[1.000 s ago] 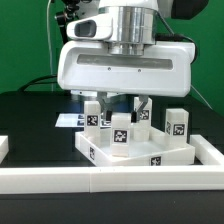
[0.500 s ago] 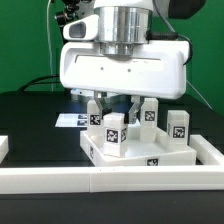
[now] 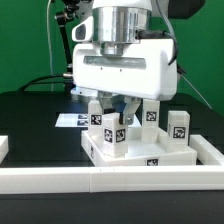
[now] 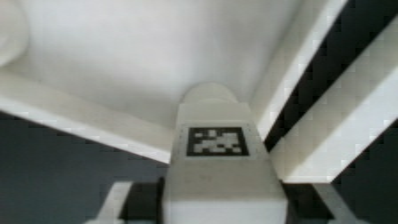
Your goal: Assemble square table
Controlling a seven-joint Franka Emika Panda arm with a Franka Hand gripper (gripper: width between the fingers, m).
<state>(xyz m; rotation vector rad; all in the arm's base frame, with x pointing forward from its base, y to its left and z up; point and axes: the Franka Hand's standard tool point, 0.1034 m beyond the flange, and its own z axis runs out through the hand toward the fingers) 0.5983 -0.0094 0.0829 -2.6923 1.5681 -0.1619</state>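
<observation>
Over the middle of the counter (image 3: 30, 120), the claw (image 3: 118, 110) is clenching a white tagged leg (image 3: 119, 136) upright on the tabletop (image 3: 140, 158), and the wrist is rotating compared with a second ago. By my judgement, it is screwing this leg in; three legs are standing around.
</observation>
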